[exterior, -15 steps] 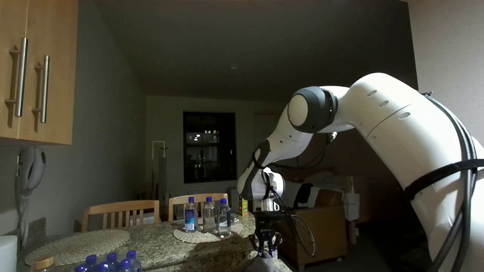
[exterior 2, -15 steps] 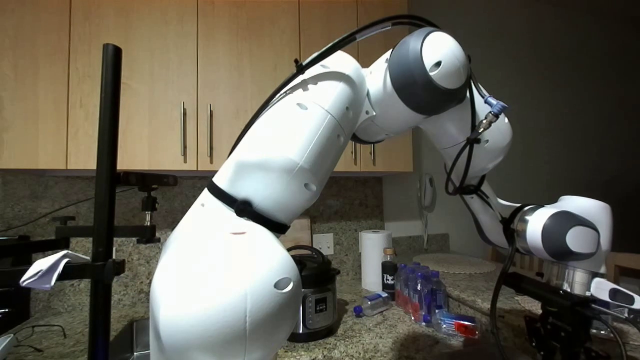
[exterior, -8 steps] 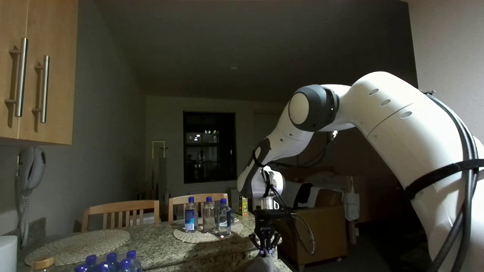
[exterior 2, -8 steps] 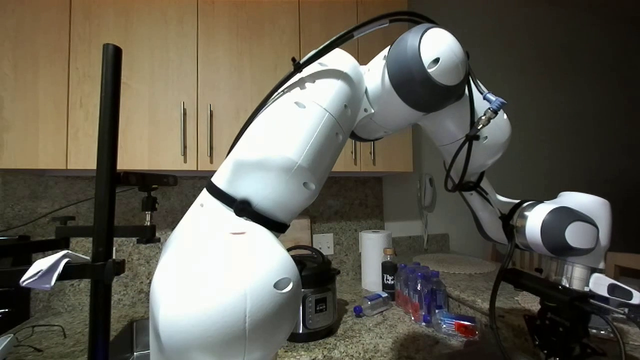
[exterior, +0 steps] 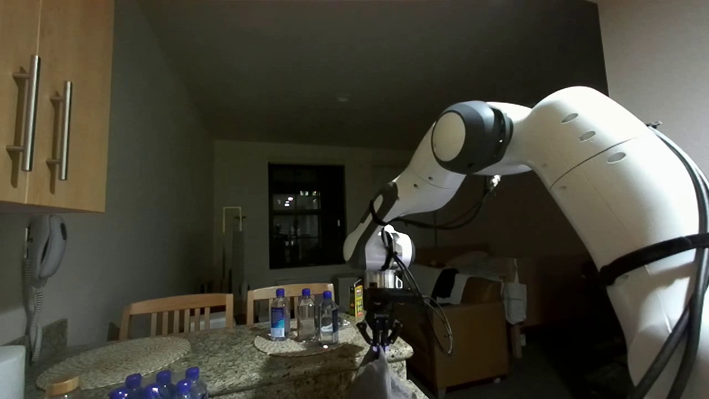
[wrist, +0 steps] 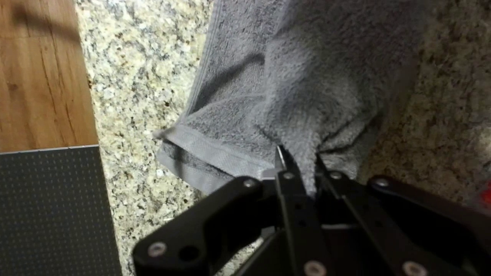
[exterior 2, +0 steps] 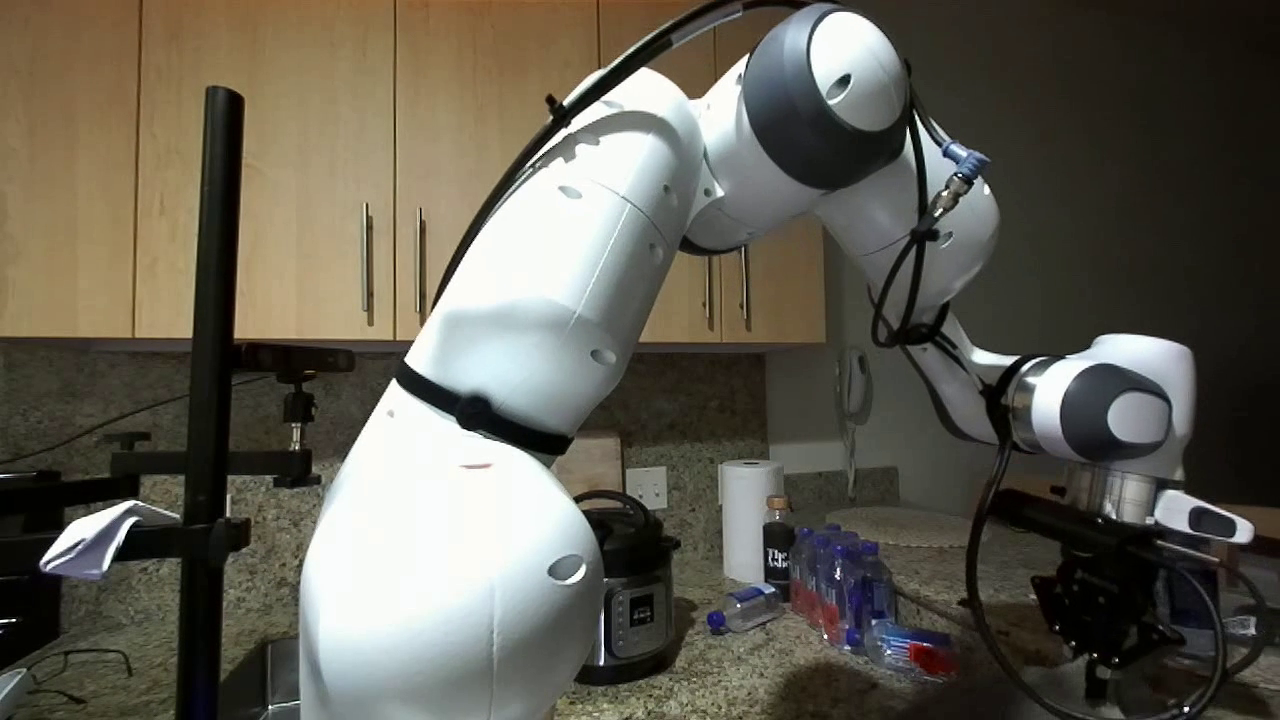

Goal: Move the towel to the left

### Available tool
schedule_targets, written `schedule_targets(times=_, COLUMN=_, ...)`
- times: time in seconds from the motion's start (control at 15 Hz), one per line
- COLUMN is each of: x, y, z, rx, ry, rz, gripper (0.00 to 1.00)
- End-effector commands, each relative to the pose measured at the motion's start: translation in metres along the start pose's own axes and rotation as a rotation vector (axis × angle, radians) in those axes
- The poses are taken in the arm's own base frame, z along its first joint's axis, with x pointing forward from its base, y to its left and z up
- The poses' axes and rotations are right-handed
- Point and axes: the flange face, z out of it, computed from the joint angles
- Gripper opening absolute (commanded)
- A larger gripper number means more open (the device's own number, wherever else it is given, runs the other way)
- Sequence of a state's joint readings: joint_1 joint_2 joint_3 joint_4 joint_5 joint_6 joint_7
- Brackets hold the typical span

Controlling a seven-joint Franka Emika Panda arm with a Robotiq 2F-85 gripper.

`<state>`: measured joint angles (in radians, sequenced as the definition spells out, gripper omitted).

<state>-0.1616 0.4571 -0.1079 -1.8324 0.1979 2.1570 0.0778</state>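
Note:
A grey towel point(wrist: 314, 73) lies on the speckled stone counter point(wrist: 142, 76) in the wrist view, with a hem corner folded over on the left. My gripper point(wrist: 299, 153) is shut on a pinched fold of the towel. In an exterior view the gripper point(exterior: 380, 350) points down and holds the towel point(exterior: 376, 382), which rises to a peak at the fingertips. The towel's lower part is cut off by that frame's edge. In an exterior view the gripper point(exterior 2: 1097, 675) is dark at the lower right, and the towel there is hard to make out.
Several bottles point(exterior 2: 840, 590) stand on the counter, with one lying bottle point(exterior 2: 745, 608) beside them. Bottles point(exterior: 306, 318) stand on a woven mat point(exterior: 288, 348) on the raised counter. A pressure cooker point(exterior 2: 630, 590) is near the arm's base. The counter edge drops to a wooden floor point(wrist: 42, 84).
My gripper has risen and shifted slightly left in an exterior view, pulling the pinched part of the towel up with it. More of the towel shows below the fingers.

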Motion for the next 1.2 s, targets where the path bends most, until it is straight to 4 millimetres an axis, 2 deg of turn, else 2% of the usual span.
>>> schedule_targets(times=0.0, x=-0.026, y=-0.011, z=-0.03, rx=0.022, ry=0.01, rz=-0.069, gripper=0.09)
schedule_targets(times=0.6, x=-0.063, y=-0.04, z=-0.073, rx=0.042, ry=0.079, rz=-0.219, gripper=0.1)
schedule_targets(times=1.13, x=-0.092, y=-0.1, z=-0.098, rx=0.001, ry=0.144, rz=-0.349, gripper=0.1)
